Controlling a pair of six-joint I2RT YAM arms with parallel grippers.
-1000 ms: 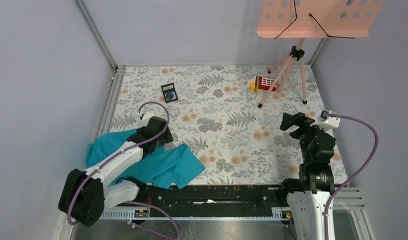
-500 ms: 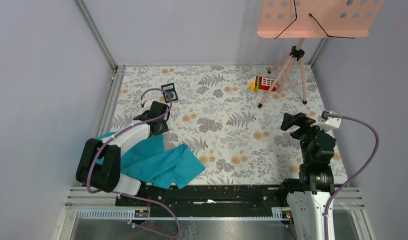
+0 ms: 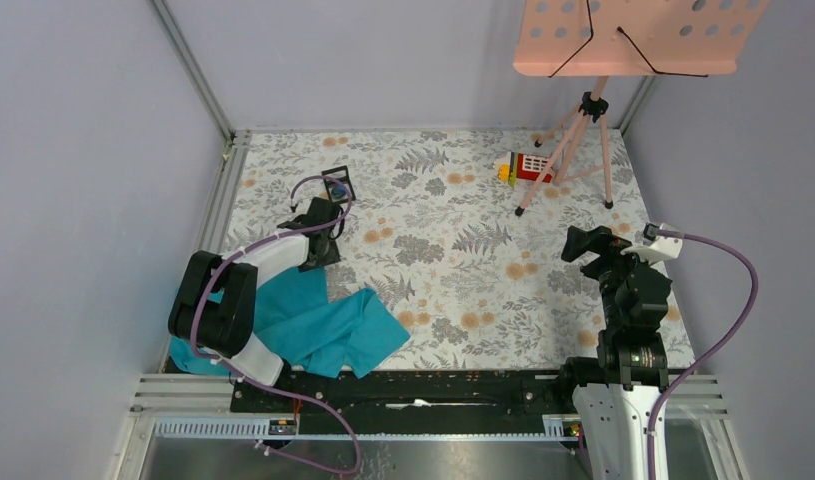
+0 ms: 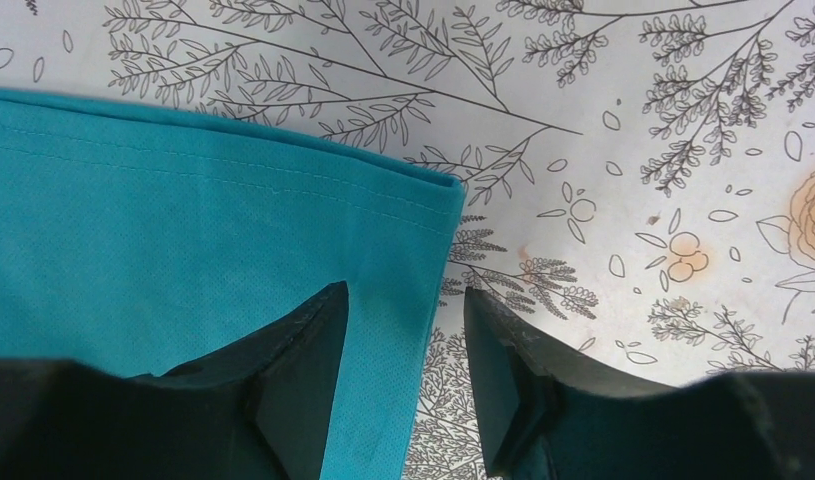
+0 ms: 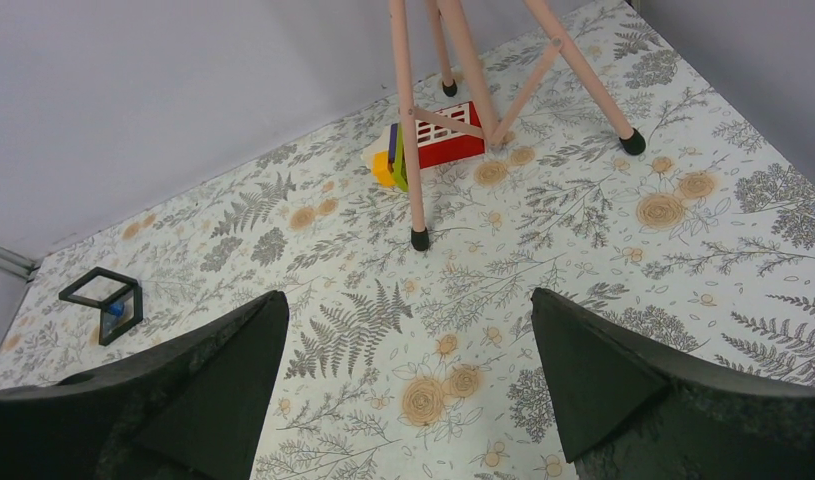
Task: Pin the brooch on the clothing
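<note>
Hovering over T-shirt (image 4: 183, 230) hem corner, left claw (image 4: 405, 300) stands part-open

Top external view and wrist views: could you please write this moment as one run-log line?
left pincer open over T-shirt hem | right pincer open, empty | brooch inside black frame, not yet pinned

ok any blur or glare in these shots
Top external: even light, no glare, all sharp. Left wrist: teal shirt weave crisp, left claw fingers dark and underlit. Right wrist: floral table sharp, right claw fingers slightly soft.
</note>
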